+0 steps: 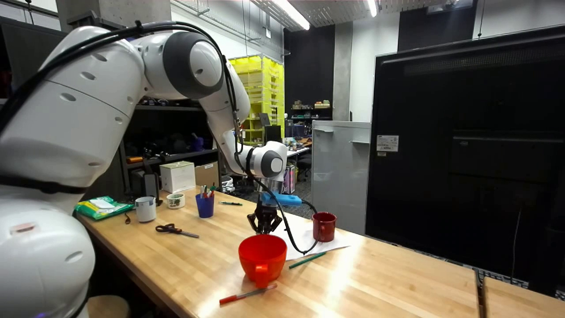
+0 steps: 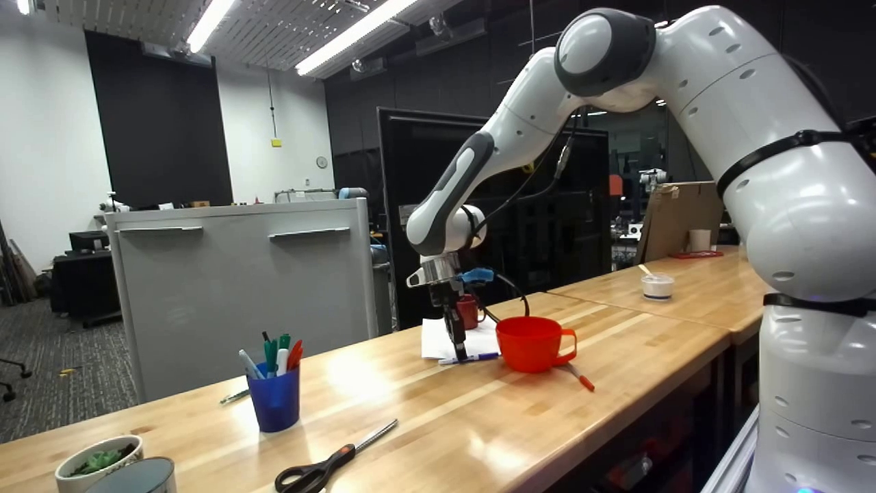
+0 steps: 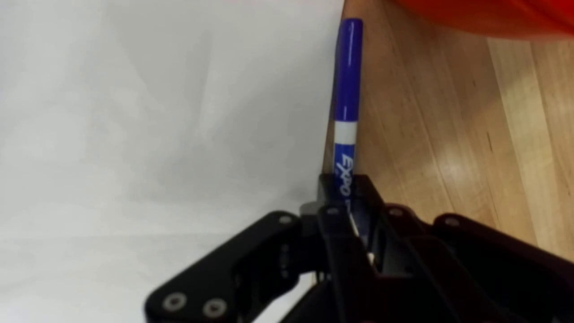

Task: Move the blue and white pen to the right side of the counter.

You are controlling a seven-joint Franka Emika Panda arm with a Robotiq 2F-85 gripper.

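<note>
The blue and white pen (image 3: 347, 85) is a marker lying along the edge of a white paper, its blue cap pointing away from the gripper in the wrist view. It also shows in an exterior view (image 2: 487, 356), at the level of the counter (image 2: 424, 424). My gripper (image 3: 344, 190) points down, with a fingertip close on each side of the pen's barrel; it looks shut on it. The gripper also shows in both exterior views (image 1: 264, 230) (image 2: 460, 355). The red bowl hides the pen in an exterior view, where the counter (image 1: 375, 282) runs to the right.
A red bowl (image 1: 262, 254) with a handle stands close beside the gripper. A dark red mug (image 1: 324, 227) stands on the paper (image 3: 157, 116). A green stick (image 1: 307, 260) and a red pen (image 1: 247, 295) lie near the bowl. Scissors (image 2: 335, 459) and a blue cup (image 2: 275, 404) are farther along.
</note>
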